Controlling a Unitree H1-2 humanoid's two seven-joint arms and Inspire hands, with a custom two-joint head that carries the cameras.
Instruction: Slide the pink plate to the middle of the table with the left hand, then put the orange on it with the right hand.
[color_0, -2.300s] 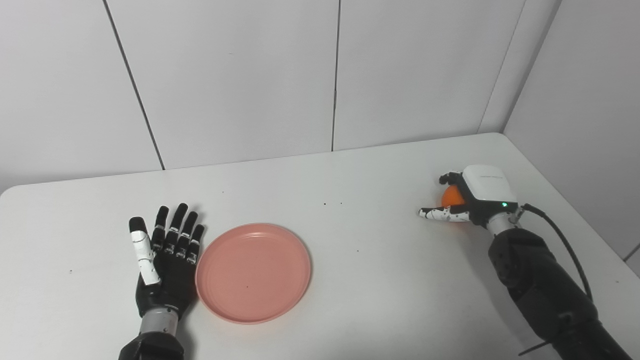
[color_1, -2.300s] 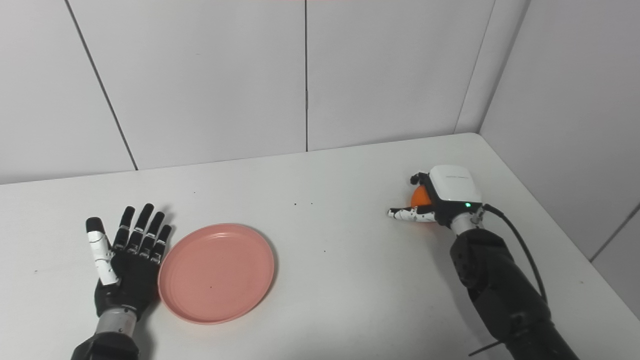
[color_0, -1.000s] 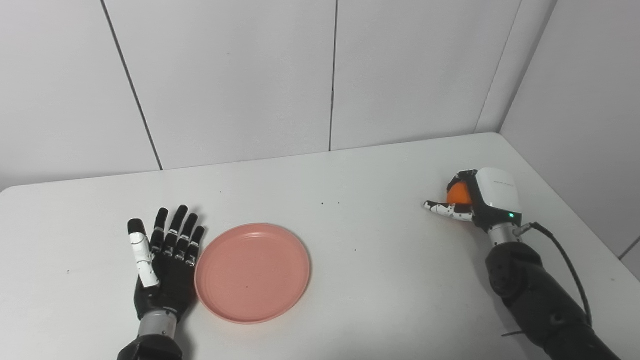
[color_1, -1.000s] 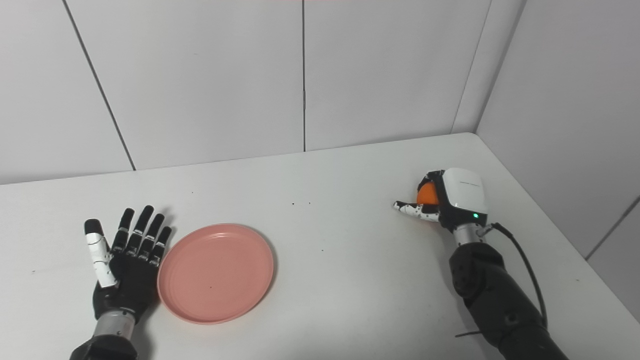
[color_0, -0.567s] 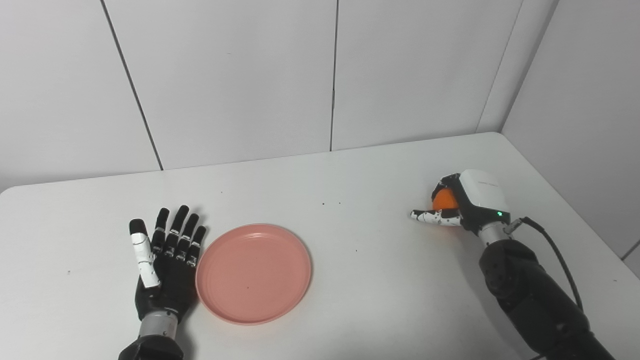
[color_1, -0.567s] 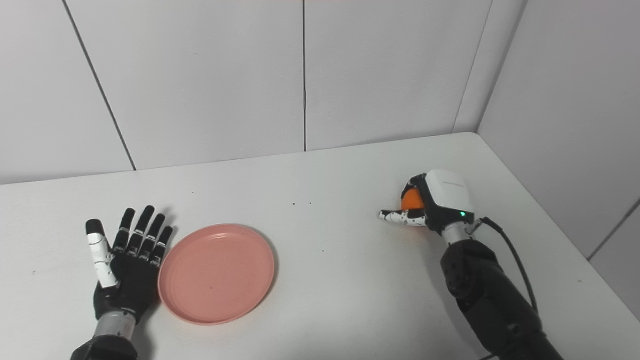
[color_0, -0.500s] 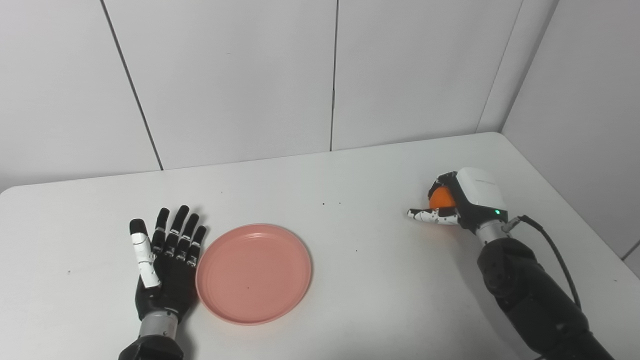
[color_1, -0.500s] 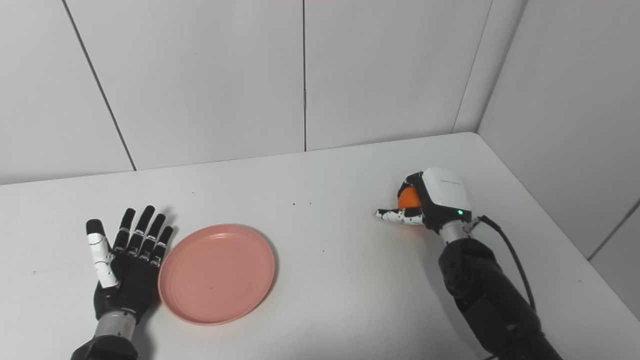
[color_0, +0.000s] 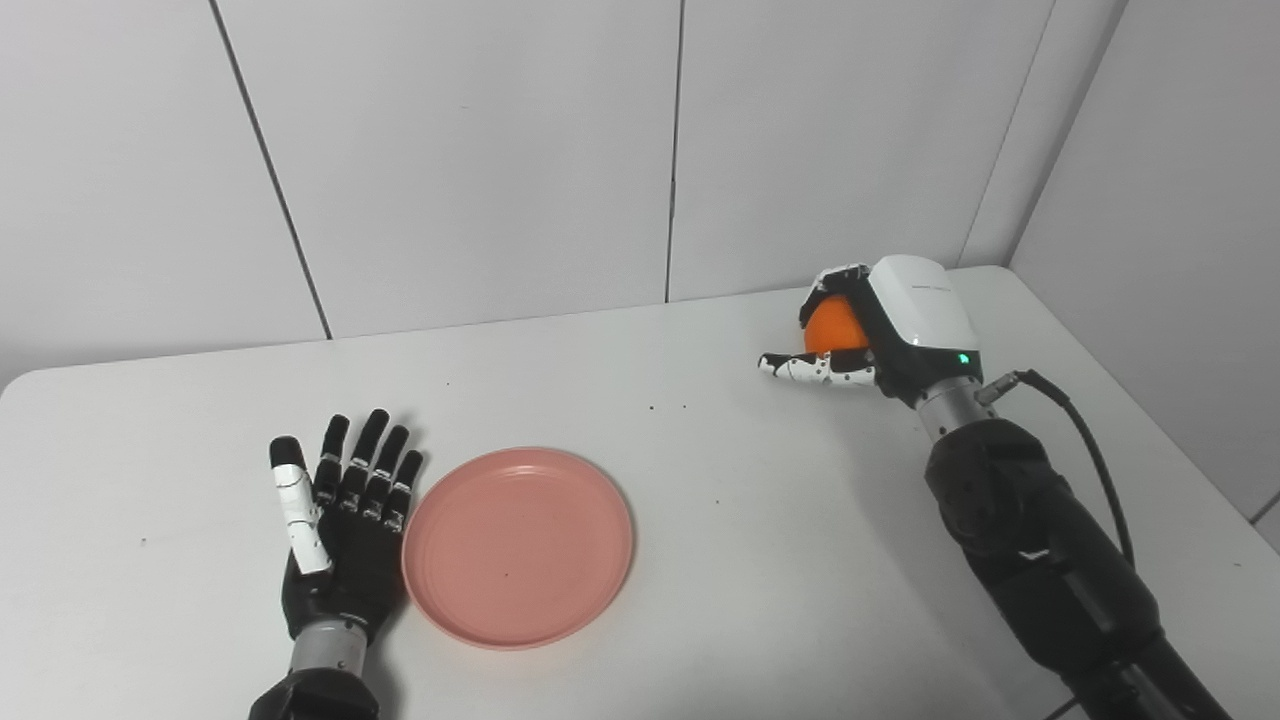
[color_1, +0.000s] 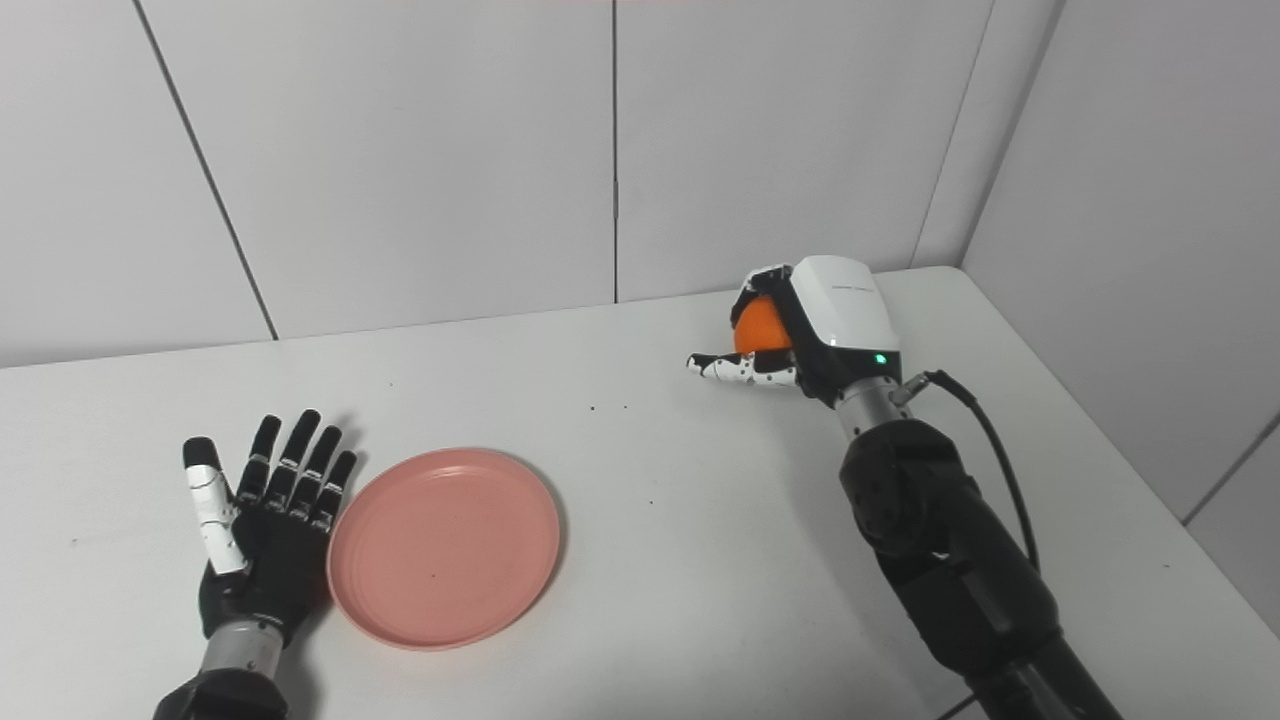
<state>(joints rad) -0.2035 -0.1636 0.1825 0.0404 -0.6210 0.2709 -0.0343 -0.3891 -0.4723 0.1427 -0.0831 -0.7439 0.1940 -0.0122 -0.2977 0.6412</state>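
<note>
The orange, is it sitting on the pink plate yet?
No, the orange is held in the right hand above the table, far from the bare pink plate.

no readable text, label, brand or number shows anywhere. the white cover on the right hand (color_0: 915, 330) bears faint grey lettering, too small and blurred to make out.
</note>
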